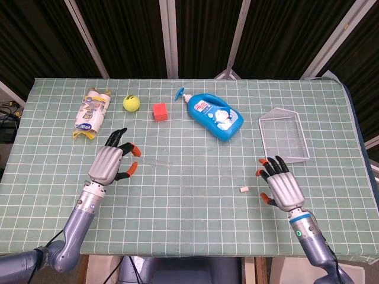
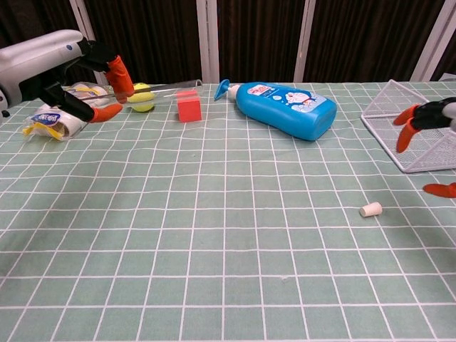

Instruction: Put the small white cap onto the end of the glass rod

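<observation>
Far left on the table (image 1: 195, 236) lies a wrapped pack (image 1: 90, 112), then a yellow ball (image 1: 131, 103) and a red cube (image 1: 160, 111). The left hand (image 1: 111, 161) sits near-left of these, raised off the cloth, pinching the glass rod (image 2: 160, 86) between thumb and a finger; other fingers are loosely spread. The rod is hard to see in the head view, only a faint line running right from the fingertips; the chest view shows it clearer, roughly level, its free end pointing right, toward the cube.

Middle far: a blue bottle (image 1: 216, 116) lies on its side. Far right: a wire basket (image 1: 284, 135).

The white cap (image 1: 243, 189) lies on the cloth, near right, on its side, just left of the right hand (image 1: 282, 184). That hand is empty, fingers apart, hovering beside the cap, not touching it.

Step in hand, likely: right hand picks up the cap. To do it well: pinch the cap by its sides so the opening stays clear and faces left, lift it, then bring it in line with the rod's free end. The left hand should keep the rod level and steady. The cap is small and may roll or slip if nudged.
</observation>
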### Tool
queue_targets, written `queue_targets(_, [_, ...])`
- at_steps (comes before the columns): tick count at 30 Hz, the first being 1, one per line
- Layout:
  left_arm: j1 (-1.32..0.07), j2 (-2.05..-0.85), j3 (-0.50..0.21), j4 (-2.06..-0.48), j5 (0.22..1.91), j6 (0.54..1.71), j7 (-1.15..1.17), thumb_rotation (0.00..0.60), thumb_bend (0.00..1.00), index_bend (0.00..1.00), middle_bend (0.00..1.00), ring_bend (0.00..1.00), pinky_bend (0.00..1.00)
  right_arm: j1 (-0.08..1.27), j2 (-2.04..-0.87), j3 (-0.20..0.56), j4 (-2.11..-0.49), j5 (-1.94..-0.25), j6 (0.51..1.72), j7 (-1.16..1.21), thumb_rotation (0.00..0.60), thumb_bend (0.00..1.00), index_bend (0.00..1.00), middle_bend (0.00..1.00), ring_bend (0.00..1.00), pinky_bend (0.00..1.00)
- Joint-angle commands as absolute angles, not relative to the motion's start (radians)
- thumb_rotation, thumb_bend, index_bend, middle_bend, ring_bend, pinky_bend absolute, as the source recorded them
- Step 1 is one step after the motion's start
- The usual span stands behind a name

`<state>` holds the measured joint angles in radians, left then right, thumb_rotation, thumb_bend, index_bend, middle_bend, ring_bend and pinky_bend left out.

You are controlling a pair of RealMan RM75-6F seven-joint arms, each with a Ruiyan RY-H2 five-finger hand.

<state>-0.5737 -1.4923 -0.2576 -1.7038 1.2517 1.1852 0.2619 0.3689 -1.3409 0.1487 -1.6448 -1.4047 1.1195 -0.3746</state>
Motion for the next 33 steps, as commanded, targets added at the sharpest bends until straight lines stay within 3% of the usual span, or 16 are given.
queue_targets(1, [-0.576, -1.485, -0.254, -1.702, 1.254, 1.182, 0.253, 0.600, 0.63, 0.51, 0.44, 0.04, 0.00, 0.407, -1.402, 0.145, -1.583, -1.373, 1.073, -0.416, 0.600, 0.29, 0.39, 0.18, 0.12, 0.08])
queue_targets(12, [-0.583, -1.476, -0.253, -1.688, 1.254, 1.184, 0.232, 0.600, 0.63, 0.51, 0.44, 0.04, 0.00, 0.451, -1.460, 0.138, -1.508, -1.346, 1.046, -0.431, 0.600, 0.29, 0.45, 0.20, 0.12, 0.08])
queue_targets(33, [-0.591, -1.476, -0.244, -1.685, 1.248, 1.197, 0.229, 0.600, 0.63, 0.51, 0.44, 0.04, 0.00, 0.477, -1.508, 0.116, -1.456, -1.289, 1.038, -0.441, 0.600, 0.29, 0.48, 0.20, 0.12, 0.08])
